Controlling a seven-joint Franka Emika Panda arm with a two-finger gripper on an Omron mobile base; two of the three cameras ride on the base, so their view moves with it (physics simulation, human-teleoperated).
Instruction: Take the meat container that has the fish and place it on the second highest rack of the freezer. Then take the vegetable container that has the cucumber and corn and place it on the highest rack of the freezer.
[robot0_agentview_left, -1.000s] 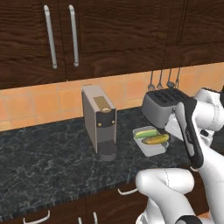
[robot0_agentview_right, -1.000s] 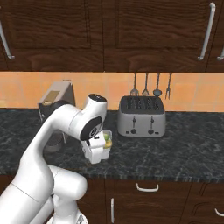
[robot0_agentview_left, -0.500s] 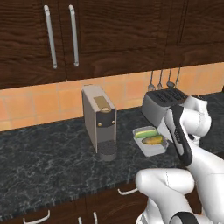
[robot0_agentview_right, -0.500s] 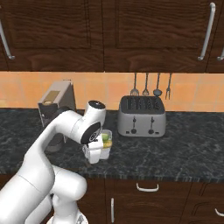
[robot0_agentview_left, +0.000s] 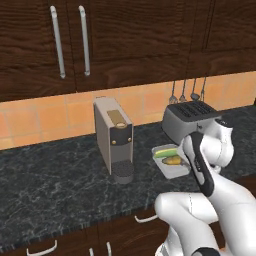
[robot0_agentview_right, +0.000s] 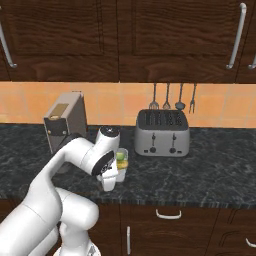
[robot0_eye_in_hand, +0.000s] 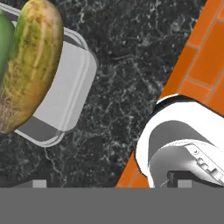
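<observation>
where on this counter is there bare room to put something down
Bare counter lies left of the coffee machine, and right of the toaster toward the far end. It is crowded between them, where the tray with cucumber and corn sits.

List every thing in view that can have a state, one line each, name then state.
vegetable container: lidless, flat on the counter between coffee machine and toaster, not gripped.
cucumber: lying in the container.
corn: lying in the container beside the cucumber.
gripper: open, empty, low by the container.
coffee machine: upright, nothing under its spout.
toaster: upright, slots empty.
upper cabinets: doors shut.
utensils: hanging on the backsplash.
</observation>
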